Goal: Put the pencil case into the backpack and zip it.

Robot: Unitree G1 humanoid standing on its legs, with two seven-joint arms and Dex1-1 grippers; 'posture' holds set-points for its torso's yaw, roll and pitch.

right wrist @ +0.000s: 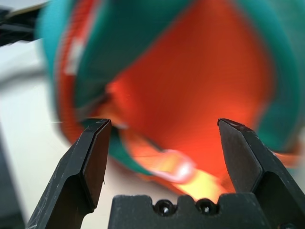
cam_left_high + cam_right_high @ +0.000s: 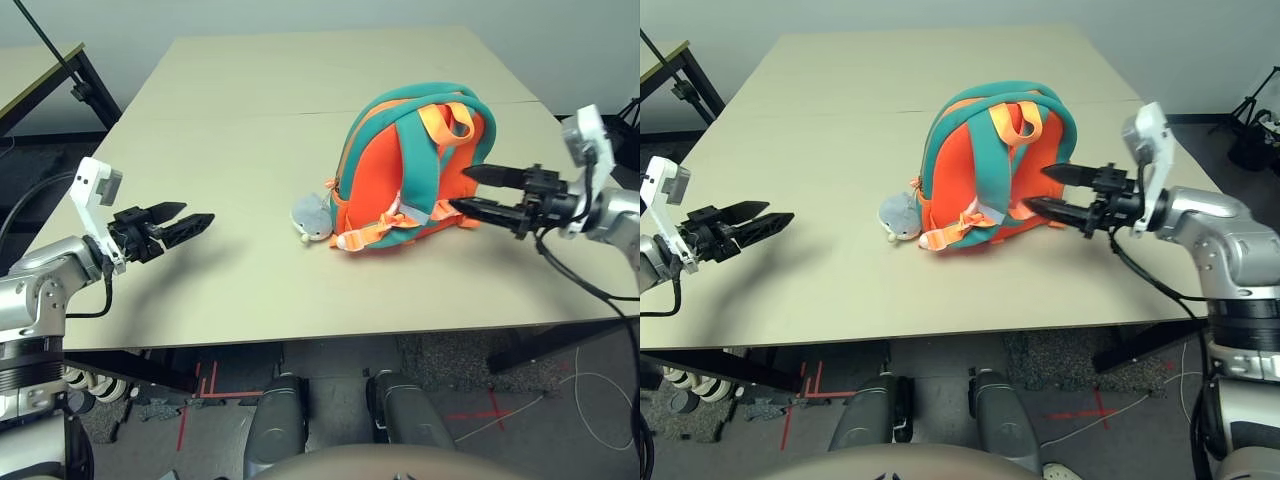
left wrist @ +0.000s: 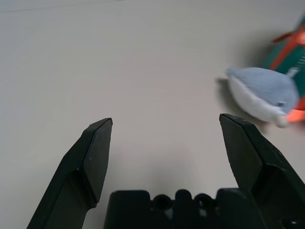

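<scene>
The right gripper [image 2: 462, 190] holds its fingers wide apart, empty, tips just beside the backpack [image 2: 410, 170] at right of centre in the head views. The left gripper [image 2: 195, 221], fingers also spread and empty, hovers over bare tabletop [image 2: 240, 130] at the left of the frame, well apart from the bag. The backpack stands with its orange straps facing the camera, the plush fish [image 2: 312, 220] at its lower left. The pencil case is not visible anywhere. The bag looks soft and light, likely to slump; a strap or zipper edge seems the firmest hold.
</scene>
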